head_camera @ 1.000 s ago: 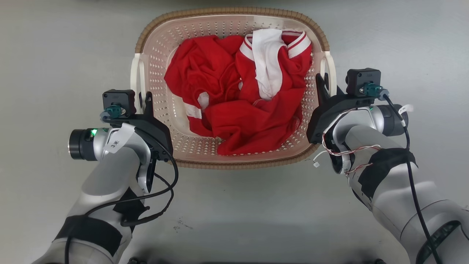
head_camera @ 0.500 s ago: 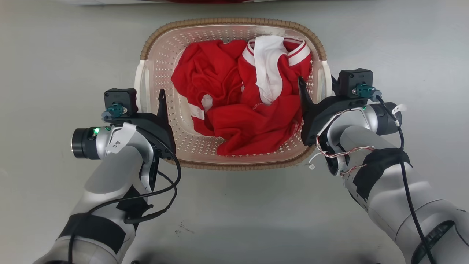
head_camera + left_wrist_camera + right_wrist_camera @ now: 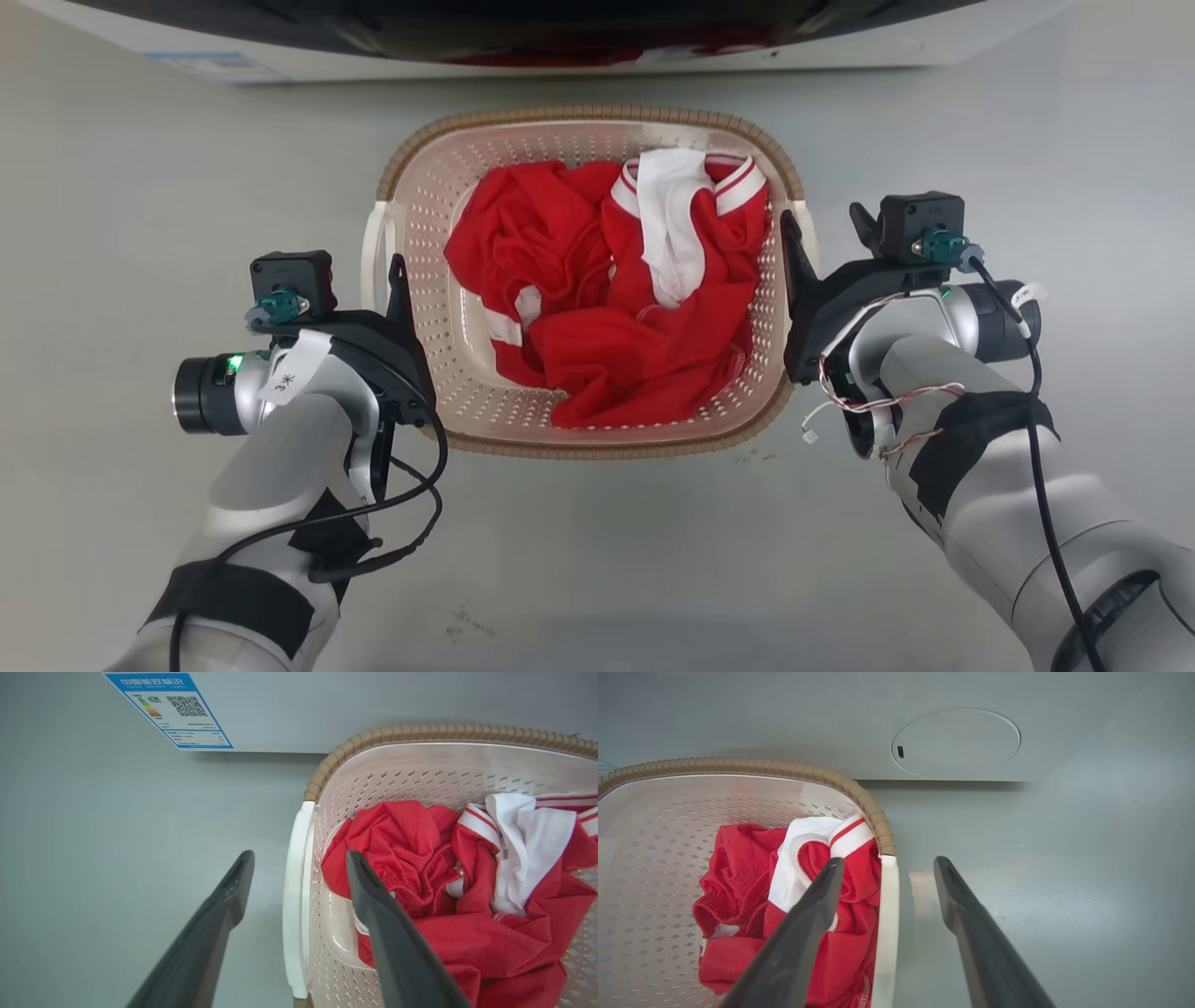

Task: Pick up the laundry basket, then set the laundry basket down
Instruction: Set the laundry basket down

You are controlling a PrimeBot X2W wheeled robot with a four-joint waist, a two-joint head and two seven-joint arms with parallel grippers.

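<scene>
Laundry basket (image 3: 579, 114): on the floor (image 3: 597, 560), just before the washer (image 3: 934, 47). Left gripper (image 3: 299, 858) and right gripper (image 3: 888, 860): fingers spread, each pair astride a white handle (image 3: 294, 914); contact we cannot confirm. Hazard, we judge: uneven closing or lifting tips the basket, shedding clothes. Contents: crumpled red garments (image 3: 597, 317) with white trim.

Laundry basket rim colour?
Brown woven-look rim on the cream perforated plastic laundry basket; best in left wrist view.
</scene>
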